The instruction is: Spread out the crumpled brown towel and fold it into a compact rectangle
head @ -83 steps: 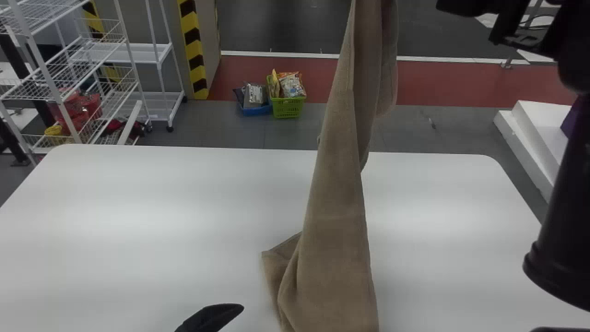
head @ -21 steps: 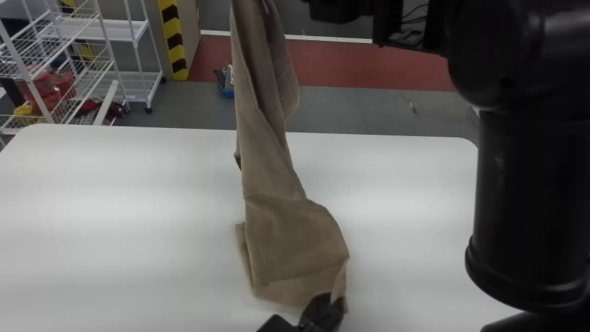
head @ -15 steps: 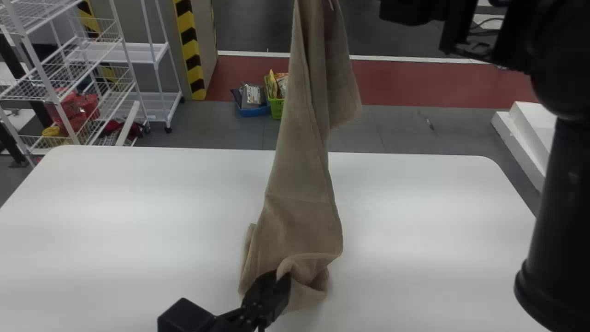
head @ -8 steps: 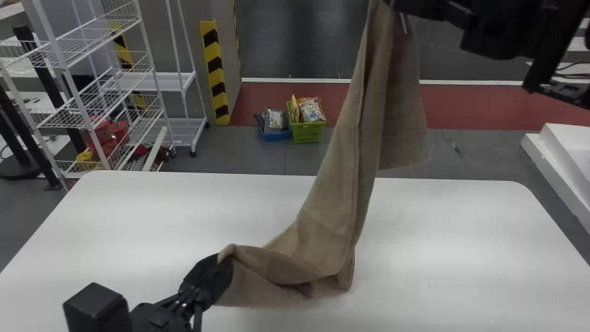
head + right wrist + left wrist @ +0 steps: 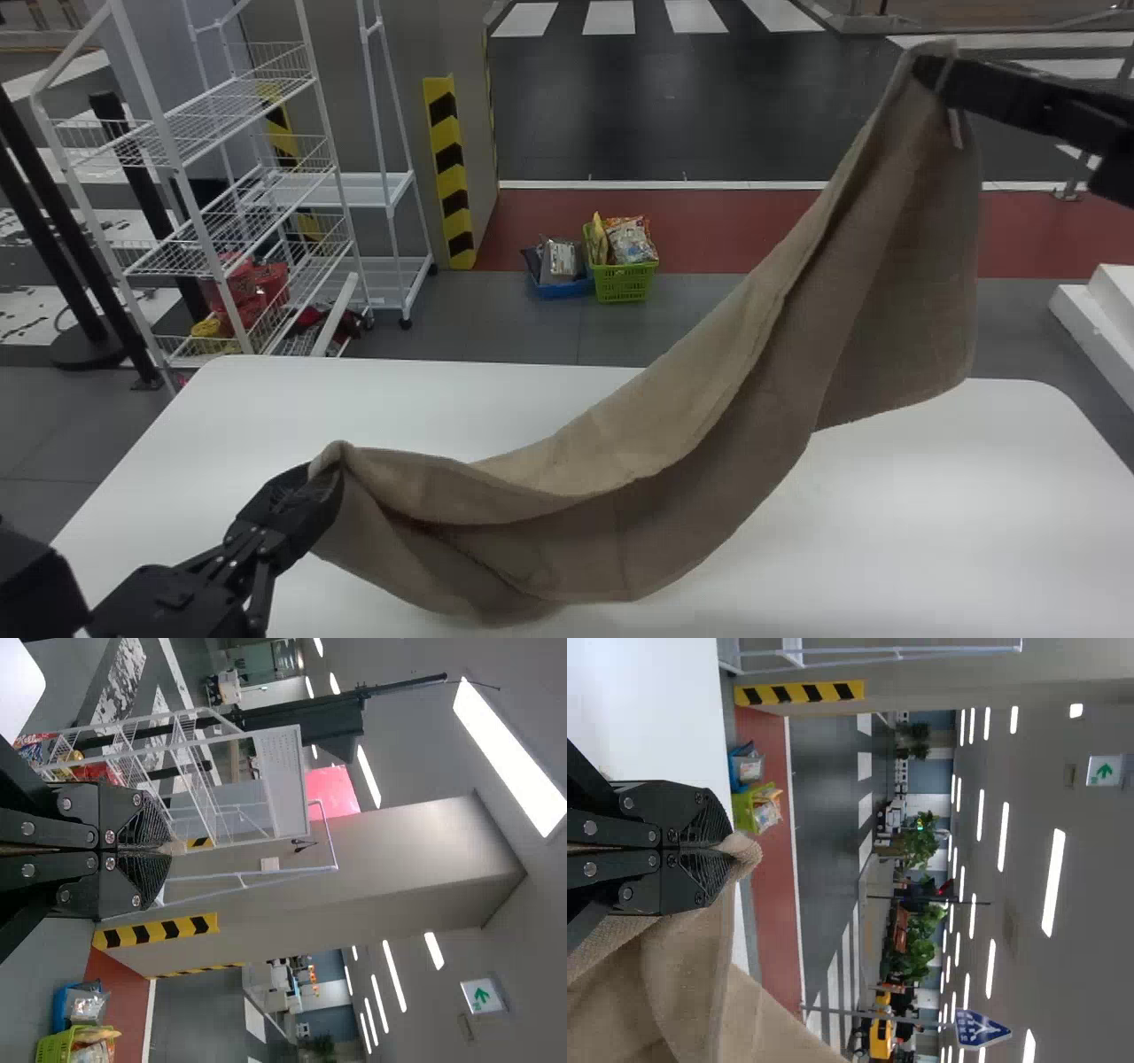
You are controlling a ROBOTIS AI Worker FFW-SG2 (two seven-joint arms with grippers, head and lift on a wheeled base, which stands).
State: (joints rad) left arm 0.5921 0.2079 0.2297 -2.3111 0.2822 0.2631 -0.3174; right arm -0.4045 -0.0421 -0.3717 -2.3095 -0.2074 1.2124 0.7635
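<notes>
Brown towel [image 5: 656, 523] sags between left gripper [image 5: 324, 486] and right gripper [image 5: 932, 74], both clamped on it, maybe at corners; level them, then part gently until taut.

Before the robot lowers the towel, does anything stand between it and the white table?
Nothing visible stands in the way. The towel sags between the left gripper and the right gripper, over the white table, and the green basket is on the floor beyond the table's far edge.

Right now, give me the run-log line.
left gripper: shut on brown towel, low | right gripper: shut on opposite end, high | towel: sagging between over white table, bunched | fold: not yet made
</notes>
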